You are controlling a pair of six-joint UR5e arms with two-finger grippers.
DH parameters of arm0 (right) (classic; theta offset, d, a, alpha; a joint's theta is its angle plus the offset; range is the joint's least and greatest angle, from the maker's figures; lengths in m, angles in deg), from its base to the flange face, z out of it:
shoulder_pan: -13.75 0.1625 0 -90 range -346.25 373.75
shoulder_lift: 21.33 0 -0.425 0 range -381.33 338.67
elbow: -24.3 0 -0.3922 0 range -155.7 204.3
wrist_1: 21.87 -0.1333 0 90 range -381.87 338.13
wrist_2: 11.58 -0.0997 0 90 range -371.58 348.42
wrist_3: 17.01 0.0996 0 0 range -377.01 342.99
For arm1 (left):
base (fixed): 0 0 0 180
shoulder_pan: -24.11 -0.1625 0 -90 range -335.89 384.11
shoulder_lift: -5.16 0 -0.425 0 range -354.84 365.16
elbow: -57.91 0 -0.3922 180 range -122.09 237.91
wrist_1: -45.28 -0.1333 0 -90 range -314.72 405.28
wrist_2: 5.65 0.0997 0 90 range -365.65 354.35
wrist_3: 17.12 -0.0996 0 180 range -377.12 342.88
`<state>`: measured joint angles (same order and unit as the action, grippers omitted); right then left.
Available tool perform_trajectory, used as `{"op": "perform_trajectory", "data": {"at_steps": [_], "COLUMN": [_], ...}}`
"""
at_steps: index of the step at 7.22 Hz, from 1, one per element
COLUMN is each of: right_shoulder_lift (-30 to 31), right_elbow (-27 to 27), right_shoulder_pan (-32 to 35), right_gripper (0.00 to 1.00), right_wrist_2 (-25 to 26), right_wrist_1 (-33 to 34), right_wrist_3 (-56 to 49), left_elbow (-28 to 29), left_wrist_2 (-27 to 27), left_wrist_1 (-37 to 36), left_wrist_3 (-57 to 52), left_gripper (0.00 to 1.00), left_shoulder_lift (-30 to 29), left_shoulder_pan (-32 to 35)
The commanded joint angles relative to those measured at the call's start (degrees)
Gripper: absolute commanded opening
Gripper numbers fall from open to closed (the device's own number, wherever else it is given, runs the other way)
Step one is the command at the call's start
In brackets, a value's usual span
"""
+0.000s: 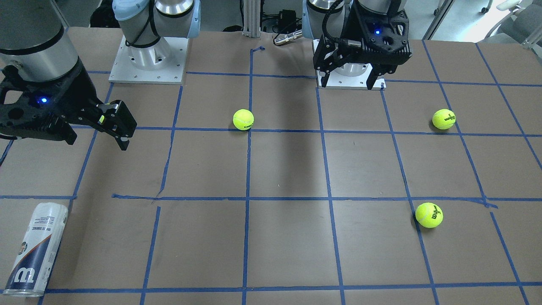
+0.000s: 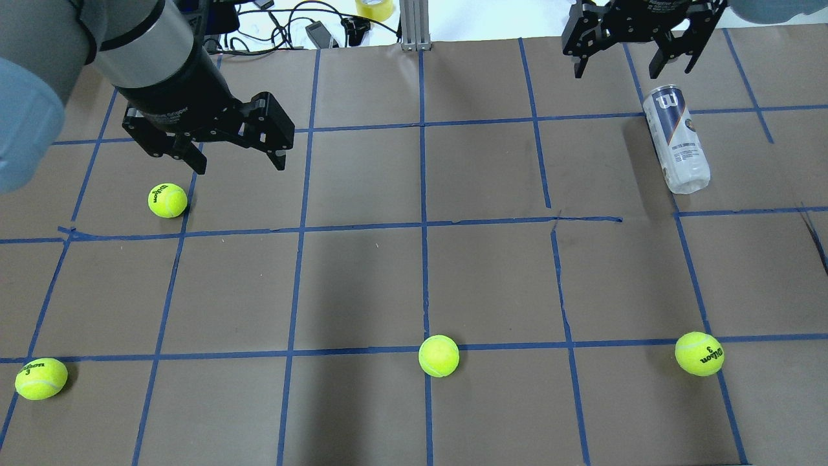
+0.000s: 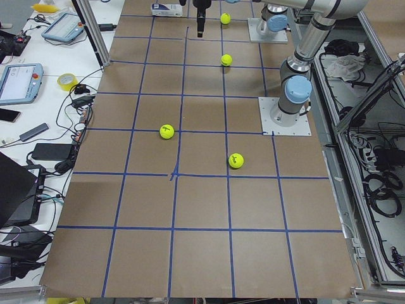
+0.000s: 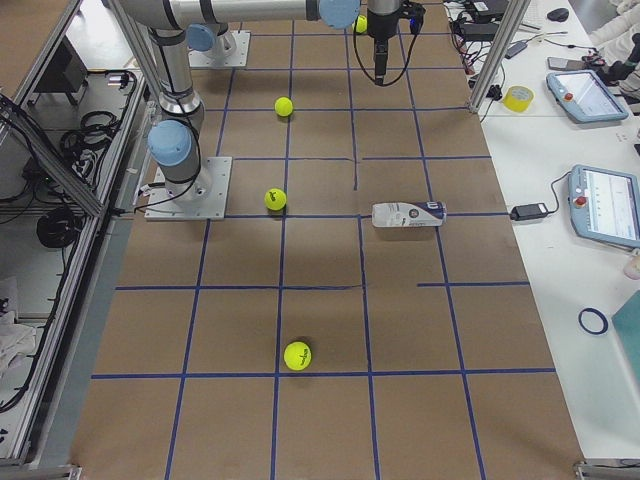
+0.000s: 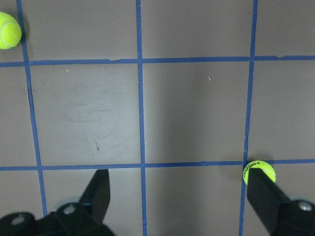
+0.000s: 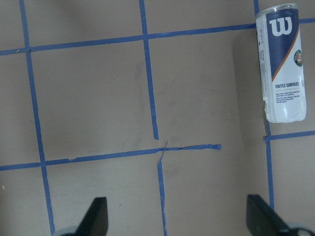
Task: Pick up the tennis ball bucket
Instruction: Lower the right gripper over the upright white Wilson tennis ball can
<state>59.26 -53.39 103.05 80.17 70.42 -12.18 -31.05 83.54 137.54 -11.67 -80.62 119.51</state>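
The tennis ball bucket (image 2: 676,139) is a slim clear can with a white and navy label and a white "W". It lies on its side on the brown table at the far right. It also shows in the front view (image 1: 36,250) and in the right wrist view (image 6: 281,64). My right gripper (image 2: 618,72) is open and empty, raised above the table just beyond the can's far end and apart from it; it also shows in the front view (image 1: 99,142). My left gripper (image 2: 239,167) is open and empty, hovering beside a tennis ball (image 2: 167,199).
Several yellow-green tennis balls lie on the taped grid, such as the middle one (image 2: 438,355), the near right one (image 2: 698,353) and the near left one (image 2: 41,378). The arm bases (image 1: 148,63) stand at the robot's edge. Cables and a tape roll (image 2: 374,8) lie beyond the far edge.
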Motion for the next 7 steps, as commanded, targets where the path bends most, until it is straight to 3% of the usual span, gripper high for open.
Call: {"op": "perform_trajectory", "data": {"at_steps": [1, 5, 7], "right_shoulder_lift": [0.0, -2.27, -10.76], "right_elbow": [0.0, 1.74, 7.26], "right_shoulder_pan": [-0.18, -4.55, -7.63], "right_gripper": [1.0, 1.0, 1.0], "right_wrist_2": [-0.07, -0.95, -0.78], "right_wrist_1": [0.0, 1.05, 4.9], "right_wrist_3": [0.0, -0.26, -2.72], "left_elbow": [0.1, 0.02, 0.02], "left_wrist_2": [-0.06, -0.06, 0.02], "left_wrist_1": [-0.06, -0.06, -0.06], "left_wrist_3": [0.0, 0.0, -0.09], "left_gripper": [1.0, 1.0, 1.0], "left_shoulder_lift": [-0.09, 0.0, 0.0], "left_shoulder_pan": [-0.04, -0.04, -0.04]}}
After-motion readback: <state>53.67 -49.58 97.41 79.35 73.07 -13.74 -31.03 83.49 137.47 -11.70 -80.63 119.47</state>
